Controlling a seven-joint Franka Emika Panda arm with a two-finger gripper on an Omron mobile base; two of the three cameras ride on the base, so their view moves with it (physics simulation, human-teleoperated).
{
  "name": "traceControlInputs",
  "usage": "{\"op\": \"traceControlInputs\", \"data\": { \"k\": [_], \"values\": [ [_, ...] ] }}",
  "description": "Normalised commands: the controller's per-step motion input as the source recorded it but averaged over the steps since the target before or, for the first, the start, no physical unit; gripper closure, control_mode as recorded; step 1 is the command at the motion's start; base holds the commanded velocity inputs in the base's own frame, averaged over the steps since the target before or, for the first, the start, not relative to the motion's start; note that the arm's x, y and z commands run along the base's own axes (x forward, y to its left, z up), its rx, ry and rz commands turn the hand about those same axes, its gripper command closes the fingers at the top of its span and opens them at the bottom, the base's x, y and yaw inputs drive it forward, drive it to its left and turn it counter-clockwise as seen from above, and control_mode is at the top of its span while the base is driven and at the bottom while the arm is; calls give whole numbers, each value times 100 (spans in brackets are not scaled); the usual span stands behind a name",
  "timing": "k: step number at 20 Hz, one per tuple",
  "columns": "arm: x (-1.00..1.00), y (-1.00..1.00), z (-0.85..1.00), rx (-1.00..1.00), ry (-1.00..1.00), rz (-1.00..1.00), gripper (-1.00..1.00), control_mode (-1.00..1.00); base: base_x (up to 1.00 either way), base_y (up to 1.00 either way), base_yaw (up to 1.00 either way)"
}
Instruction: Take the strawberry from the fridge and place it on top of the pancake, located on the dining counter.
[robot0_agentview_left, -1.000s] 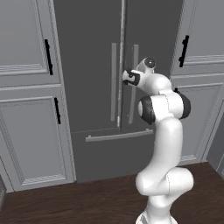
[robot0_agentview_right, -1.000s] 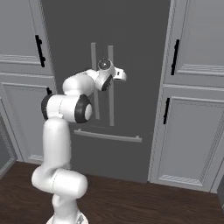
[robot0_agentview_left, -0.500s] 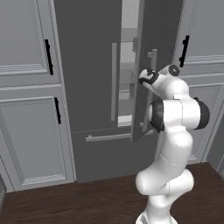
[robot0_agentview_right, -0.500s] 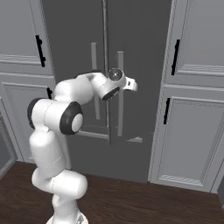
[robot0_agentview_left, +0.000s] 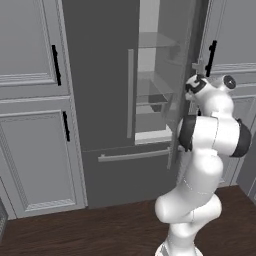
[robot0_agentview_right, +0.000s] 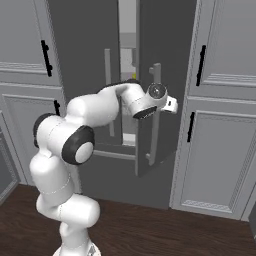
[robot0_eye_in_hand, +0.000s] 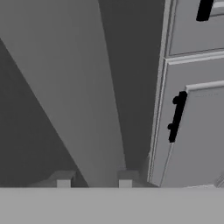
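Starting at the left of my left base view, I have light grey panelled cabinets (robot0_agentview_left: 30, 105) with black handles, then the fridge (robot0_agentview_left: 100, 100), dark grey, its left door shut with a long silver bar handle (robot0_agentview_left: 130, 92) and the bottom drawer (robot0_agentview_left: 125, 175) below. The right door (robot0_agentview_left: 181, 85) stands swung out toward me, and through the gap I see the pale interior with glass shelves (robot0_agentview_left: 155, 97). I cannot make out the strawberry on those shelves from here. In the right base view a small yellow item (robot0_agentview_right: 134, 76) shows in the narrow slot of the opening; nothing red is visible there. The gripper (robot0_agentview_right: 156, 111) sits at the open door's bar handle (robot0_agentview_right: 155, 115), and in the hand view the silver bar runs up between the two pale grey fingertips (robot0_eye_in_hand: 64, 183), so I read the jaws as closed around that handle. Right of the fridge I have more grey cabinet doors (robot0_agentview_right: 220, 130) with black handles, which also show at the right of the hand view (robot0_eye_in_hand: 192, 118).
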Motion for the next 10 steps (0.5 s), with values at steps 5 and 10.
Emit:
{"op": "traceControlInputs", "data": {
  "k": [5, 10],
  "values": [
    [-60, -90, 22, 8, 2, -1, -100, -100, 0, 0, 0],
    [-90, -16, 48, -8, -12, -1, -100, -100, 0, 0, 0]
  ]
}}
